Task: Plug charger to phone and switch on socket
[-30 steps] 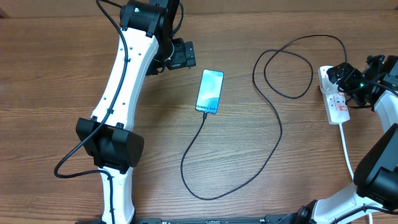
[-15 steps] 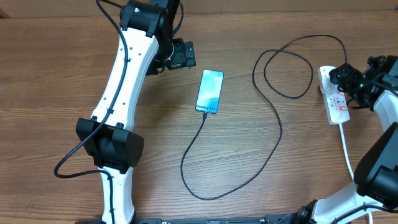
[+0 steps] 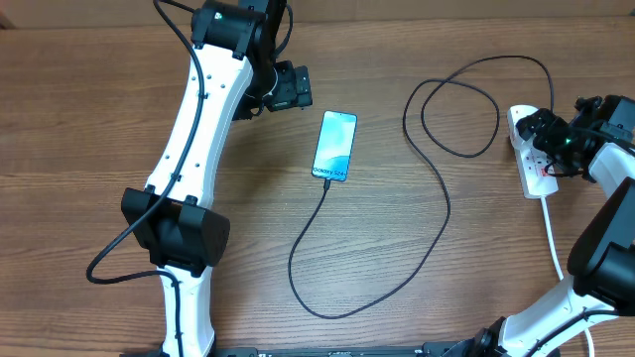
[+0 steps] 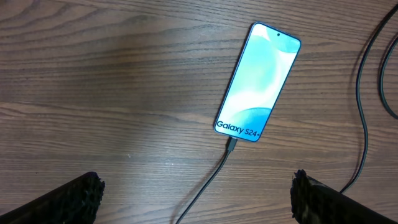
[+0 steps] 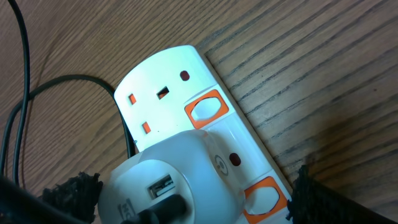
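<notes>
Phone (image 4: 258, 81) lies mid-table, charger (image 4: 214, 174) tip seated in its bottom end. Far end runs into a white adapter (image 5: 180, 168) on the socket (image 5: 165, 81), far right. We can't tell if the switch (image 5: 205, 111) is on; likely pending. Right gripper (image 3: 543, 131) hovers over socket, left gripper (image 3: 290, 87) near phone; both wide open, empty.

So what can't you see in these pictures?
- Socket switches, on or off: unclear in the right wrist view. Overhead, the right gripper covers part of it.
- Socket's other end: cut off by the right wrist view's bottom edge.
- How deep the charger tip sits in the phone: hidden inside.
</notes>
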